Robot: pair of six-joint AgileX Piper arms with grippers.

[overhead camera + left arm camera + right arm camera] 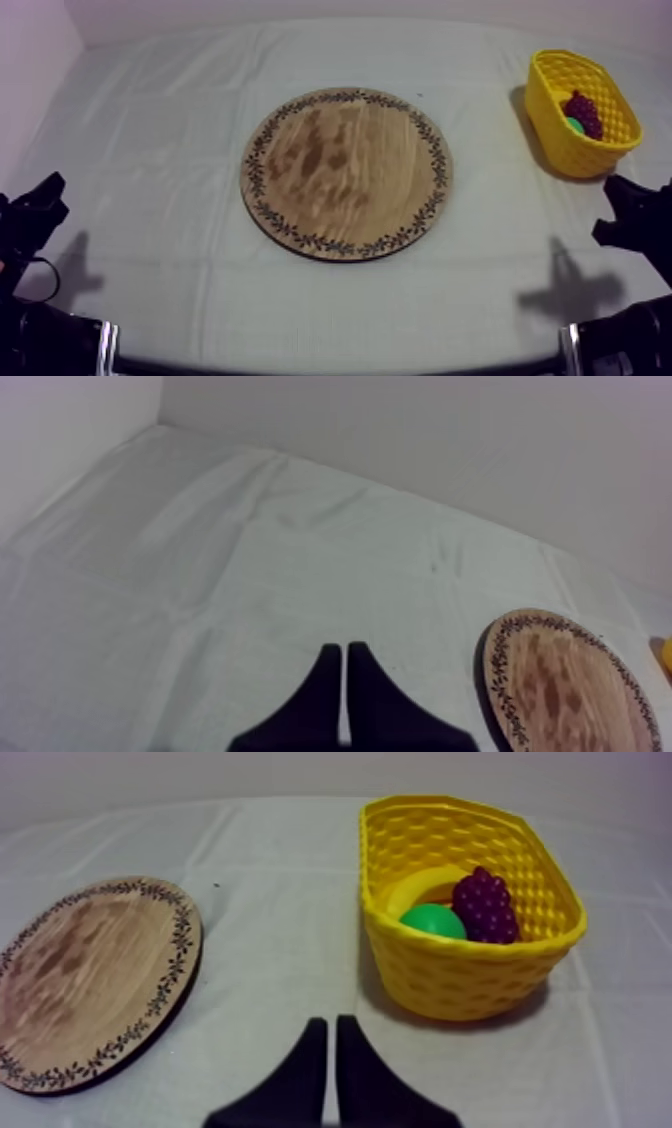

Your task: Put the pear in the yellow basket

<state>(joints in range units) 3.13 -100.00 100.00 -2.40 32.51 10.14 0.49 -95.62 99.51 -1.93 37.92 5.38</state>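
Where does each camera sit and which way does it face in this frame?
Top view: overhead, slanting down on the wooden board and yellow basket; left arm and right arm low at its sides.
Left wrist view: on the left arm, facing across the cloth beside the board; left gripper shut.
Right wrist view: on the right arm, facing the basket holding grapes; right gripper shut.
Shared: all three show the board.

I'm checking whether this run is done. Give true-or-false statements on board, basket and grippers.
The wooden board is bare. True.
The yellow basket stands at the robot's left. False: it stands at the right.
The bunch of grapes lies in the basket. True.
The left gripper is open. False: shut on nothing.
The right gripper holds a green fruit. False: it is shut on nothing; the green fruit lies in the basket.
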